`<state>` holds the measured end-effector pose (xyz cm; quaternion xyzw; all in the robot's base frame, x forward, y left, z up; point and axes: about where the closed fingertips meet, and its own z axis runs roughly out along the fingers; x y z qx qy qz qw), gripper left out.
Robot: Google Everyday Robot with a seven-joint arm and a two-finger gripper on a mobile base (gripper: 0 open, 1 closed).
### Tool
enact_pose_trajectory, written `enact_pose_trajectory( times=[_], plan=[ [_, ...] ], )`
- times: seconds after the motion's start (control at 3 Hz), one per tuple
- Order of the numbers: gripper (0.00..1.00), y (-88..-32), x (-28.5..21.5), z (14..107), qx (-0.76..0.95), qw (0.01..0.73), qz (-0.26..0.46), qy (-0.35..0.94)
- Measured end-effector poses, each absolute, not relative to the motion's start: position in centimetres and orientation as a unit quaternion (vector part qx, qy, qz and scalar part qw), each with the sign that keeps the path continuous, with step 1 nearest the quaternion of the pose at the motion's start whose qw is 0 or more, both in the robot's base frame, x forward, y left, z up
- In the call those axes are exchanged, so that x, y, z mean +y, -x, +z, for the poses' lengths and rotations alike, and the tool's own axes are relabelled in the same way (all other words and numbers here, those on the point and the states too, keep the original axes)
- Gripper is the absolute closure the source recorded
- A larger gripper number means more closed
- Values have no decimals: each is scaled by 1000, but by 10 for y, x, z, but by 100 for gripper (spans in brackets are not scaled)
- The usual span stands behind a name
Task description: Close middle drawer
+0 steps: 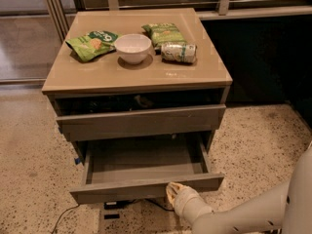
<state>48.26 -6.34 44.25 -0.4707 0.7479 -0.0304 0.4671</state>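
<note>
Under the bench (pixel 97 74) top, we see the middle drawer (pixel 146 186) pulled far out, its grey inside in full view. At its front panel, right of the middle, the gripper (pixel 174 194) is at the lower edge; it is clenched. On the bench stand a white bowl (pixel 132 48), a green chip bag (pixel 92 44) to its left, and a second bag (pixel 165 33) with a lying can (pixel 179 52) to its right.

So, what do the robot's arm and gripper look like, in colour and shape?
The arm is a smooth, rounded, off-white tube with a few small dark dots near the picture's right edge. It narrows to the gripper, a cream-yellow rounded tip at the front panel of the middle drawer. No cables or lettering show on it.
</note>
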Motion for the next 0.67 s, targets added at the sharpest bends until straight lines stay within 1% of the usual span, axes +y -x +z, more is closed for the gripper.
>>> enact_pose_trajectory(
  times=[0.67],
  plan=[
    [100,-493,-58,434,742,480,-34,467]
  ],
)
